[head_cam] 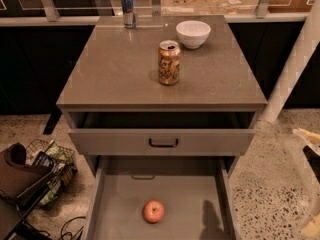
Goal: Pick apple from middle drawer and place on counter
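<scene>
The apple (153,211), small and red with yellow patches, lies on the flat grey floor of the open middle drawer (120,194), near the front and a little left of centre. The grey-brown counter (120,69) is the cabinet top above it. Only a pale part of my gripper (306,134) shows, at the right edge of the camera view. It is outside the cabinet, over the speckled floor and far from the apple. A dark shadow falls on the drawer floor to the right of the apple.
On the counter stand an orange soda can (169,63), a white bowl (193,33) and a slim blue-silver can (128,9). The shallower drawer with the dark bar handle (163,143) is slightly open above. A white post (295,59) stands at right. A wire basket (47,166) and cables lie at left.
</scene>
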### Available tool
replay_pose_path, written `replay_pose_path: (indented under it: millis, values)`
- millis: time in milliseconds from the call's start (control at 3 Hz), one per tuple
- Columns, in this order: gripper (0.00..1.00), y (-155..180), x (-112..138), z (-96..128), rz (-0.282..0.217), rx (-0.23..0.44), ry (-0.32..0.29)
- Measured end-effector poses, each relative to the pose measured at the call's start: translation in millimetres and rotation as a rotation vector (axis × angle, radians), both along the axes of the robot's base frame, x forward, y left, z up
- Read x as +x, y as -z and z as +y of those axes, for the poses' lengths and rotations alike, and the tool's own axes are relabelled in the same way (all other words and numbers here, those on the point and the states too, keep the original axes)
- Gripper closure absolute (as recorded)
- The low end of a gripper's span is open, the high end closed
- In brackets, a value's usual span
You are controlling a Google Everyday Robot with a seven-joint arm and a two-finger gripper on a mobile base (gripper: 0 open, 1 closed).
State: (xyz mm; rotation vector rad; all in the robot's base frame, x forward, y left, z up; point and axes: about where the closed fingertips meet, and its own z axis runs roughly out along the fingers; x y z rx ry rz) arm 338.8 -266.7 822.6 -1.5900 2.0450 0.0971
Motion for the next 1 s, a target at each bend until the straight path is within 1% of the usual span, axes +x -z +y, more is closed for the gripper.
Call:
replay_pose_path:
  millis: [333,667,1000]
  values:
    - [0.00,53,11,-6,0.015,0.053,0.040]
    - [0.00,129,26,0,0.003,0.130,0.043]
    - [0.00,173,35,13,-0.015,0.197,0.016]
